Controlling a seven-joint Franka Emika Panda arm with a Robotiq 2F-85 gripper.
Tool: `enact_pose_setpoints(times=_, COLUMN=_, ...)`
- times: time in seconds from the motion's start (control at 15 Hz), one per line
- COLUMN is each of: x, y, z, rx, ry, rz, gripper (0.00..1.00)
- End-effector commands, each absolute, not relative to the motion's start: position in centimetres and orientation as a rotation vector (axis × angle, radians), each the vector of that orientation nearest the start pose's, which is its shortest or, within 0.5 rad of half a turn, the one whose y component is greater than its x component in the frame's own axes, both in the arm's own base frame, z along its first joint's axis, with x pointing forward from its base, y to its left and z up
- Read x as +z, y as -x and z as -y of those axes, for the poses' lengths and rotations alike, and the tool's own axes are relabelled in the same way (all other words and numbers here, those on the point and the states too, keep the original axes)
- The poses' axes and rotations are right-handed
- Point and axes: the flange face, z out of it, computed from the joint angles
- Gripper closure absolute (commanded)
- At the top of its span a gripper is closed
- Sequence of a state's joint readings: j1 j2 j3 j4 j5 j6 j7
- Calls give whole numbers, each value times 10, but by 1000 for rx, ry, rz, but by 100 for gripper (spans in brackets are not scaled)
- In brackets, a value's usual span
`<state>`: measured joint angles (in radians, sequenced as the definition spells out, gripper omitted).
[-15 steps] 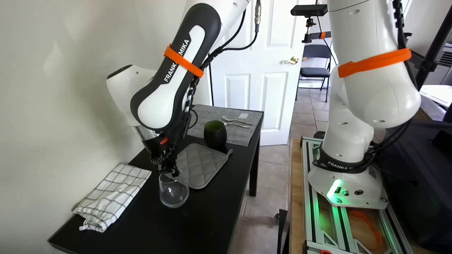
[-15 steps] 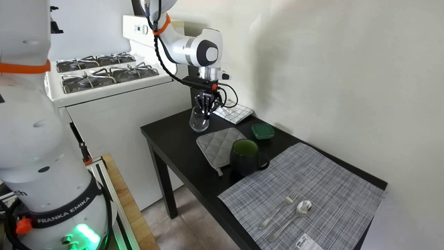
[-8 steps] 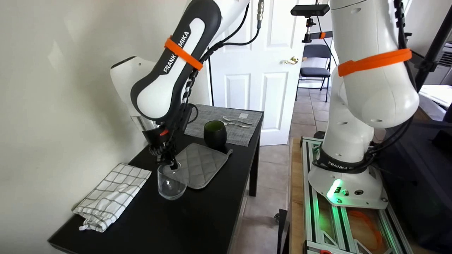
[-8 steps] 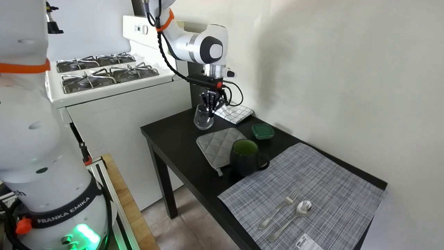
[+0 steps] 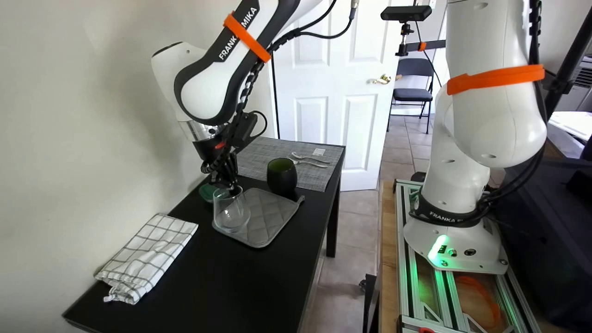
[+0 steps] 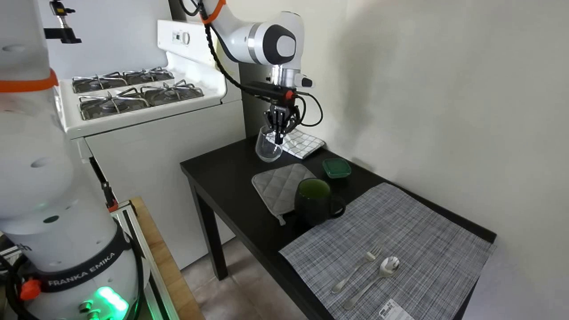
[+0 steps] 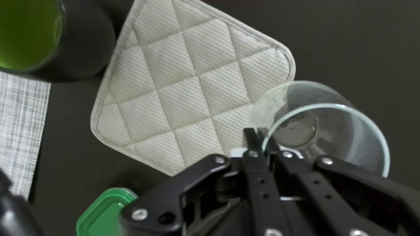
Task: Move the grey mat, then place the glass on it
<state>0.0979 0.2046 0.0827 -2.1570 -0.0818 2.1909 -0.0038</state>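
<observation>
mat [image 7: 177, 82]: grey, quilted diamonds | glass [image 6: 266, 150]: clear | towel [image 5: 149, 256]: white, checked | container [image 6: 336, 168]: green

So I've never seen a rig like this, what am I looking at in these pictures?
This is a white robot arm ending in a black two-fingered gripper. Two pictures are taken from outside it, from different places; the close-up looks down from its wrist. The gripper pinches the wall of a clear glass, which seems held up off the black table. On that table are a quilted grey mat, a dark mug with a green inside, a green container, a folded checked cloth and a woven placemat bearing a fork and spoon.
</observation>
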Motion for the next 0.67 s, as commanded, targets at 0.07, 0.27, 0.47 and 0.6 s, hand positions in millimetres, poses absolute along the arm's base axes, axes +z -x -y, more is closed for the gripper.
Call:
enact_pose_setpoints(times=0.07, x=289, y=-517, z=-70, rx=467, ry=3206, rz=251, gripper=99)
enact_pose_setpoints(times=0.27, x=279, y=-518, z=-59, rx=520, ry=3244, rz=181, gripper=99)
enact_pose_setpoints(times=0.47, x=271, y=-520, z=-52, rx=534, ry=3300, rz=131, gripper=99)
enact_pose_setpoints(times=0.6, x=267, y=-520, z=-49, rx=553, ry=3332, rz=102, gripper=99)
